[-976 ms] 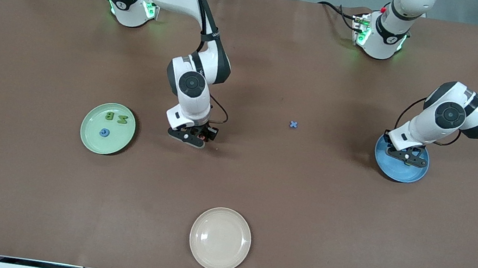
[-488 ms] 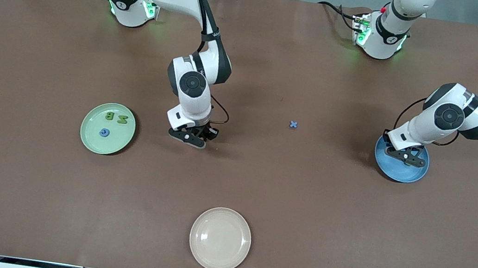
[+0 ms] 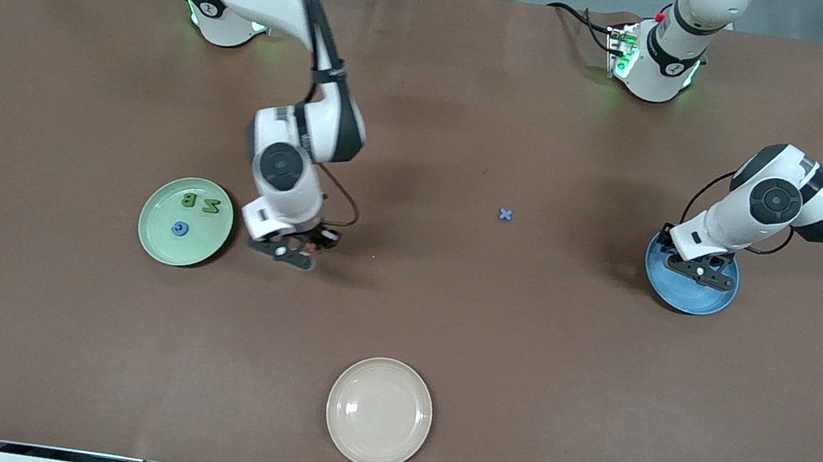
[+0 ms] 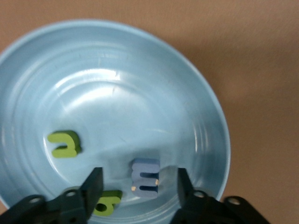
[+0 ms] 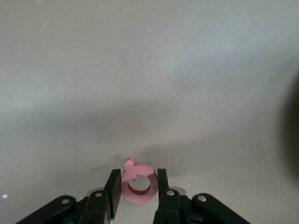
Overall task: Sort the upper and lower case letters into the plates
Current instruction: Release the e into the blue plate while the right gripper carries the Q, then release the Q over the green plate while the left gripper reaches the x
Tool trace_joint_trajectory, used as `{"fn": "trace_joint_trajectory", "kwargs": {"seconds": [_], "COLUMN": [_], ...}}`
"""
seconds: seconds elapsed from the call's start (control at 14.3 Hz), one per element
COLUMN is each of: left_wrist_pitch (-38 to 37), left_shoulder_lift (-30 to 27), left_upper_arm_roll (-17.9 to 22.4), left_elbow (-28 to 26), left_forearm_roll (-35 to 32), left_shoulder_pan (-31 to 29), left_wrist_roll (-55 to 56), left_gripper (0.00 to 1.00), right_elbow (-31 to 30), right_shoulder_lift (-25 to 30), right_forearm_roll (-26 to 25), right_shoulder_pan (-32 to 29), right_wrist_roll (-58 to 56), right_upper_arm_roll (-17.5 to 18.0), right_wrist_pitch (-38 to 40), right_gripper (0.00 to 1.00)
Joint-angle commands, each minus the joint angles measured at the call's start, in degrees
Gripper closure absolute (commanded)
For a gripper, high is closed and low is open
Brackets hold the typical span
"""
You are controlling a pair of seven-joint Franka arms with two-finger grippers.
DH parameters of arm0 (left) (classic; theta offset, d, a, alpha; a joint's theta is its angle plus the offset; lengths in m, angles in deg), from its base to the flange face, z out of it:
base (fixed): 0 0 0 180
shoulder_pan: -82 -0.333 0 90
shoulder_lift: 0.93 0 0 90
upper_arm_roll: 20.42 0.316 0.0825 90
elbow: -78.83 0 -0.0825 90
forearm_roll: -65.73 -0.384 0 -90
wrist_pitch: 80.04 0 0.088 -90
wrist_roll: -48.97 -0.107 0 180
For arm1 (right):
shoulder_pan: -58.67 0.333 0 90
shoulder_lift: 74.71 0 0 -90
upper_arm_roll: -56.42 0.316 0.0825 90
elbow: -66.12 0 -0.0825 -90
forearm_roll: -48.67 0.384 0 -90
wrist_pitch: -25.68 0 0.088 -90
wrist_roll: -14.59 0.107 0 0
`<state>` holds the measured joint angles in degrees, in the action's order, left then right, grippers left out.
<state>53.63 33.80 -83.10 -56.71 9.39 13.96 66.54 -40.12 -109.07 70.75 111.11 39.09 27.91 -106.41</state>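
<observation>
While the right tool (image 5: 136, 186) pinches the pink Q (image 5: 137, 183), the left tool (image 4: 138, 185) hangs spread over the blue m (image 4: 144, 177).

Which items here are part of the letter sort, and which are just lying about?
In the job:
- pale green plate with green B, green N, blue G
- blue plate with blue m, two green lowercase letters
- pink Q, held in right gripper
- blue x, loose on table
- left gripper, open over blue plate

Lying about:
- cream plate
</observation>
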Motion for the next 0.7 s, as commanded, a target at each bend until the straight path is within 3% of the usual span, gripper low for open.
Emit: {"fn": "trace_joint_trajectory", "kwargs": {"seconds": [0.0, 0.28, 0.49, 0.63], "left_wrist_pitch": [-2.2, -11.9, -12.5, -12.5], "left_shoulder_lift": [-1.6, -1.4, -1.1, -1.1], "left_upper_arm_roll": [-5.4, -13.2, -17.7, -18.7], "left_elbow": [0.9, 3.3, 5.6, 5.7], "left_forearm_roll": [-0.9, 3.1, 10.2, 11.7], "left_shoulder_pan": [-3.4, -5.3, -4.5, -1.6], "left_wrist_roll": [-2.3, -5.9, -3.1, 4.1], "left_gripper": [0.00, 0.00, 0.00, 0.00], "right_elbow": [-2.7, -6.7, -8.3, -9.8], "right_shoulder_lift": [6.2, 7.0, 6.5, 6.5], "right_forearm_roll": [0.6, 0.6, 0.6, 0.6], "right_shoulder_pan": [-7.5, -13.7, -17.1, -17.5], "right_wrist_roll": [-10.8, -21.4, -26.2, -28.2], "right_upper_arm_roll": [0.9, 0.1, 0.2, 0.2], "right_wrist_pitch": [4.5, 3.2, 1.1, -0.7], "right_gripper": [1.00, 1.00, 1.00, 1.00]}}
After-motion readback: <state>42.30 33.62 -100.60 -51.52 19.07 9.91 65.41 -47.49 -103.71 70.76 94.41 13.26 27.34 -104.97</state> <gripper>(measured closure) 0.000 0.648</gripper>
